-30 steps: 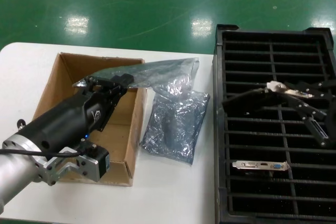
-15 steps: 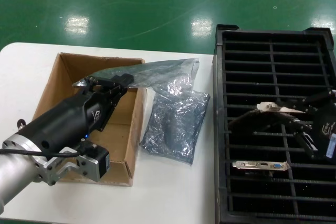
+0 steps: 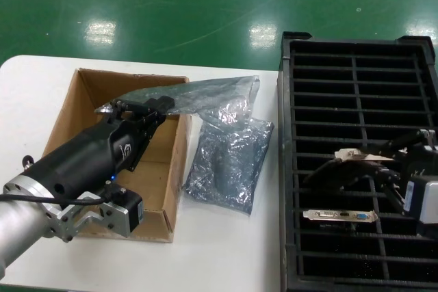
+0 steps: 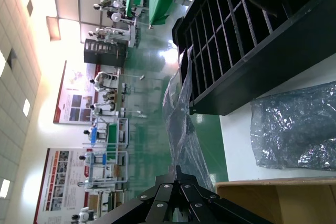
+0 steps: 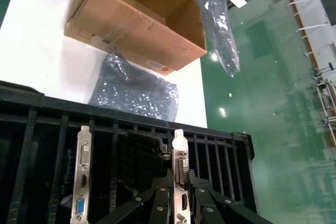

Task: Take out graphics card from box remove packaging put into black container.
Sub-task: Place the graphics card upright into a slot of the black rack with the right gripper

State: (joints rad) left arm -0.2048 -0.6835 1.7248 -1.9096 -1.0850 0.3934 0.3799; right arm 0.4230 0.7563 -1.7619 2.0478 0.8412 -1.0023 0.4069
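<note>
My right gripper point(image 3: 375, 163) is shut on the graphics card point(image 3: 352, 156) by its silver bracket and holds it tilted just above the slots of the black container point(image 3: 356, 66). In the right wrist view the jaws point(image 5: 180, 176) pinch the bracket point(image 5: 178, 148), and the dark board point(image 5: 137, 156) hangs beside them. My left gripper point(image 3: 133, 107) is over the box point(image 3: 176, 162), shut on the smoky see-through packaging point(image 3: 212, 92), which stretches out past the box's far right corner. It also shows in the left wrist view point(image 4: 181, 124), held by the gripper point(image 4: 177, 171).
A paler bluish-grey bag point(image 3: 227, 162) lies on the white table between box and container. Another card point(image 3: 340, 215) stands in a nearer slot, a few rows closer to me than the held card. The table edge and the green floor lie beyond.
My right gripper has brought the card toward me and down, closer to the slots. The left arm and its bag have not moved.
</note>
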